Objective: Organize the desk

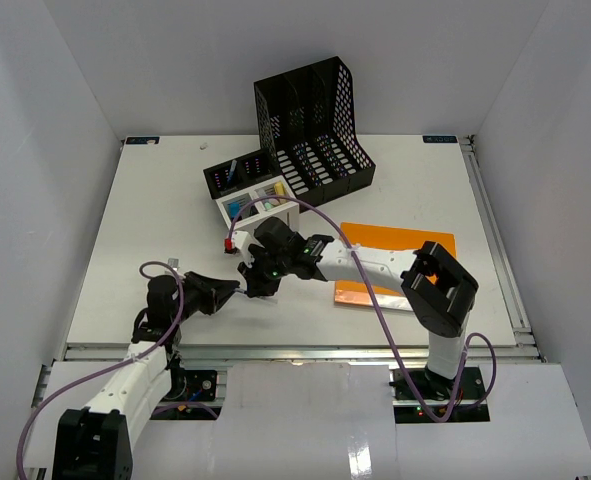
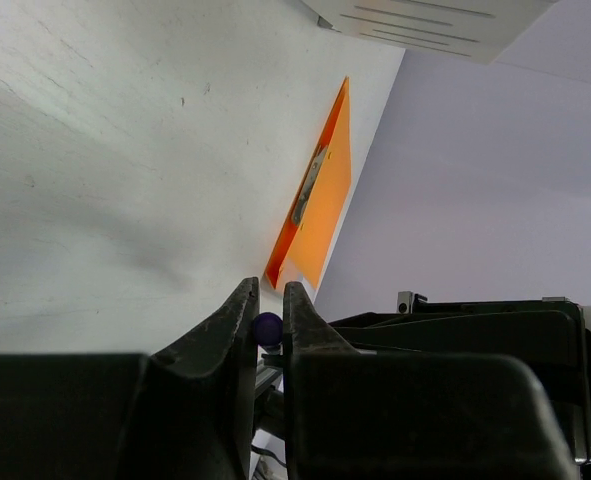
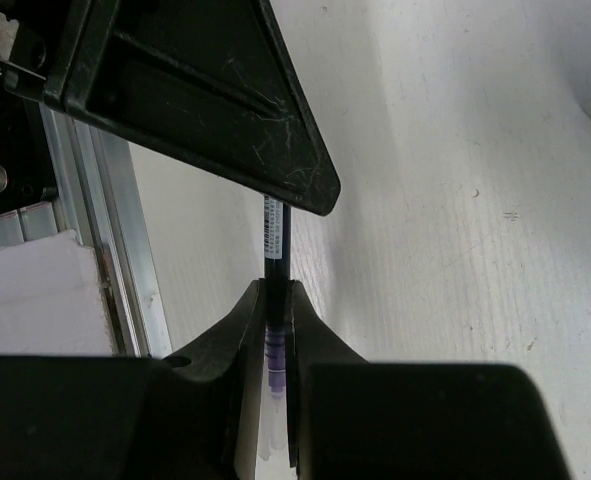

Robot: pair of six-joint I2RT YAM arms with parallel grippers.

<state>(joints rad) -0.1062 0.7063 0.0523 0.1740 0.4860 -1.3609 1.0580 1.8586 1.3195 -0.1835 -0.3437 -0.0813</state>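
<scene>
A black pen with a purple grip [image 3: 275, 250] is held by both grippers just above the white desk [image 1: 155, 230], near its front middle. My right gripper [image 3: 277, 290] is shut on the pen's purple grip section; in the top view it [image 1: 258, 284] points down towards the front edge. My left gripper [image 2: 267, 290] is shut on the pen's rounded purple end [image 2: 267, 327]; in the top view it [image 1: 233, 287] reaches in from the left and meets the right gripper. The left gripper's finger [image 3: 205, 100] shows above the pen in the right wrist view.
An orange clipboard [image 1: 395, 265] lies at the right front, also in the left wrist view [image 2: 320, 200]. A black file rack [image 1: 315, 125], a black pen holder [image 1: 237, 175] and a white box of coloured items [image 1: 260, 205] stand at the back. The metal front rail [image 3: 125, 230] is close.
</scene>
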